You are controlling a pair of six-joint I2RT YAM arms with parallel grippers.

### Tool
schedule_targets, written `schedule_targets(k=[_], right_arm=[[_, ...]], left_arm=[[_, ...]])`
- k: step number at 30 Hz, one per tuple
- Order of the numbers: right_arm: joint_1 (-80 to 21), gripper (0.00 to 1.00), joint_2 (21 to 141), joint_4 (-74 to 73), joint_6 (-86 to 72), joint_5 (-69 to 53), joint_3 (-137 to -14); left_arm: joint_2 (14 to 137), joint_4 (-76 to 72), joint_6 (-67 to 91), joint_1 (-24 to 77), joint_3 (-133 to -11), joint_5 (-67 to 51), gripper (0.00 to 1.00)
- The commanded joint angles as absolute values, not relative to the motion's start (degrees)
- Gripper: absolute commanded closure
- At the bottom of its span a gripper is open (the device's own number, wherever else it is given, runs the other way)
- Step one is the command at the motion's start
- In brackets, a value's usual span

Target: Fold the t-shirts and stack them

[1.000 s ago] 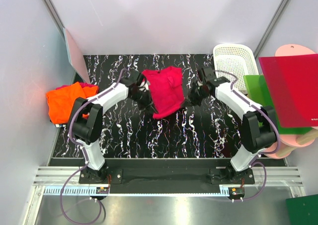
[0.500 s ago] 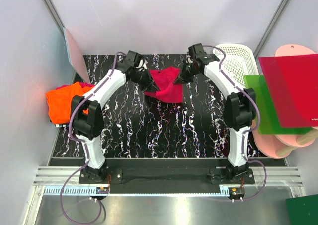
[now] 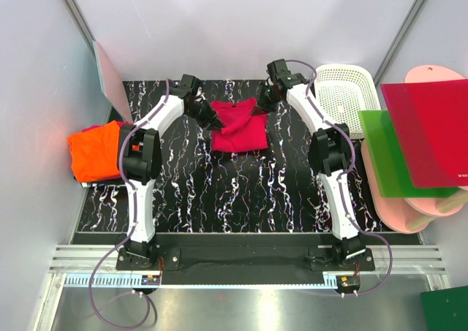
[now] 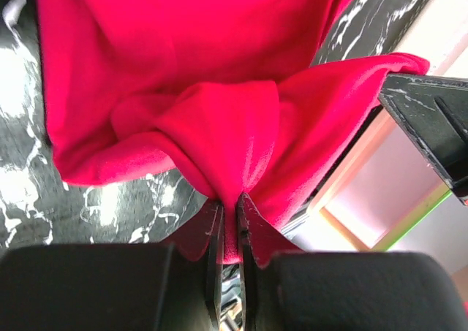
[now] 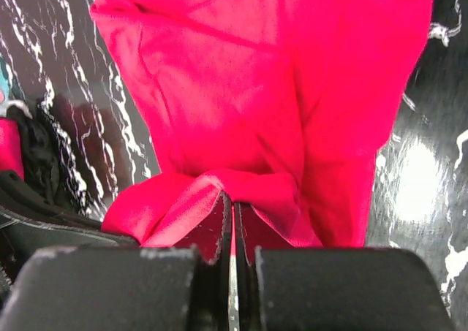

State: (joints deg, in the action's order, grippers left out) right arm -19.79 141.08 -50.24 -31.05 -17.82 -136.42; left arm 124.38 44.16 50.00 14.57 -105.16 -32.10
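**Red shirt pinched at both ends of its lifted hem**

Both arms reach out to the far middle of the black, white-veined bench, where the red shirt sits. The left fingers hold one end of its lifted hem and the right fingers the other, so the cloth spans the gap between them. From there it spreads toward the near side in a rough square, with its near edge down on the bench.

In the left wrist view the left fingers are closed almost together with a fold of red cloth clamped between them. Above the pinch the shirt bunches into a soft ridge and then fans out over the bench. The right wrist view shows the same: the right fingers are pressed tight on a thin fold, with the body of the shirt stretching away, wrinkled but mostly open.

The orange shirt lies in a loose heap at the left edge of the bench, well apart from the red one. A white basket stands at the far right corner. Beside it a green board is partly covered by a red board.
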Motion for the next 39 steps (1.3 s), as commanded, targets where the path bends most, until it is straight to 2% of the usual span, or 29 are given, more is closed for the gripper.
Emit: schedule_targets(k=[1, 8, 9, 10, 11, 12, 13, 14, 19, 21, 22, 23, 25, 26, 27, 28, 31, 33, 34, 36, 37, 38, 39], right_arm=[[-18.98, 1.0, 144.13, -50.01, -29.88, -15.21, -145.45], [-18.9, 0.99, 146.95, -47.11, -30.93, -15.03, -150.29], [-18.9, 0.99, 147.13, -46.59, -31.11, -14.86, -150.29], [-18.81, 0.99, 147.65, -45.62, -31.29, -14.33, -150.29], [-18.81, 0.99, 148.0, -45.35, -31.38, -14.15, -150.64], [-18.81, 0.99, 148.79, -45.0, -31.64, -14.06, -150.64], [-18.81, 0.99, 149.15, -44.04, -31.73, -13.54, -150.64], [-18.72, 0.99, 149.5, -43.51, -31.9, -13.54, -150.73], [-18.63, 0.97, 152.49, -38.94, -33.66, -13.18, -150.99], [-18.63, 0.93, 153.97, -38.06, -34.71, -12.49, -152.22], [-18.72, 0.8, 154.33, -38.06, -35.06, -11.87, -152.57], [-18.63, 0.52, 154.6, -37.97, -35.42, -11.43, -152.84], [-18.63, 0.26, 154.16, -37.97, -34.72, -10.46, -152.84], [-18.63, 0.08, 153.46, -37.79, -33.85, -10.02, -152.06], [-18.72, 0.04, 151.28, -37.01, -33.49, -9.41, -151.27], [-18.72, 0.0, 149.95, -36.31, -33.14, -8.71, -150.22], [-18.72, 0.0, 143.54, -32.79, -31.73, -6.6, -144.51], [-18.63, 0.0, 140.47, -32.43, -31.55, -5.72, -141.95], [-18.55, 0.0, 139.75, -32.34, -31.47, -5.71, -141.16], [-18.46, 0.01, 138.09, -32.6, -31.12, -6.15, -138.79], [-18.37, 0.02, 137.47, -32.87, -31.03, -6.15, -137.82], [-18.2, 0.02, 136.85, -33.05, -31.03, -6.24, -135.2], [-18.11, 0.02, 135.19, -33.31, -31.11, -6.24, -133.61]], left_arm=[[125.24, 43.33, 51.5, 13.19, -110.12, -32.87, 0.88], [127.44, 40.78, 53.35, 11.87, -113.46, -33.58, 0.85], [127.96, 40.17, 53.96, 11.52, -114.25, -33.75, 0.82], [129.19, 39.99, 54.31, 11.25, -114.69, -34.1, 0.73], [129.9, 39.73, 54.66, 10.99, -115.31, -34.54, 0.44], [131.29, 39.12, 54.67, 10.64, -116.7, -35.06, 0.26], [131.66, 39.11, 54.41, 10.55, -117.41, -35.33, 0.1], [131.83, 39.11, 54.23, 10.37, -117.94, -35.42, 0.01], [127.01, 37.71, 52.82, 10.2, -115.06, -35.33, 0.01], [123.68, 36.4, 52.74, 10.2, -111.28, -35.16, 0.01], [122.79, 35.78, 52.56, 10.2, -109.96, -34.9, 0.01], [121.91, 35.16, 51.95, 10.2, -107.95, -34.98, 0.01], [120.59, 33.93, 51.51, 10.2, -106.53, -35.68, 0.01], [120.41, 33.58, 51.07, 10.28, -105.91, -36.12, 0.01], [120.5, 32.97, 50.98, 10.37, -105.65, -36.91, 0.01], [120.76, 32.09, 50.8, 10.46, -105.56, -37.52, 0.01], [122.34, 27.87, 51.15, 11.07, -106.17, -40.6, 0.01], [124.79, 24.98, 52.29, 11.86, -108.01, -42.61, 0.08], [125.85, 24.27, 52.73, 12.13, -108.8, -42.97, 0.22], [129.35, 22.95, 53.96, 12.57, -111.26, -43.42, 0.64], [130.24, 22.94, 54.49, 12.48, -111.79, -43.07, 0.76], [131.21, 22.94, 54.67, 12.31, -112.75, -42.72, 0.65], [132.44, 24.51, 54.06, 12.13, -113.46, -41.06, 0.43]])
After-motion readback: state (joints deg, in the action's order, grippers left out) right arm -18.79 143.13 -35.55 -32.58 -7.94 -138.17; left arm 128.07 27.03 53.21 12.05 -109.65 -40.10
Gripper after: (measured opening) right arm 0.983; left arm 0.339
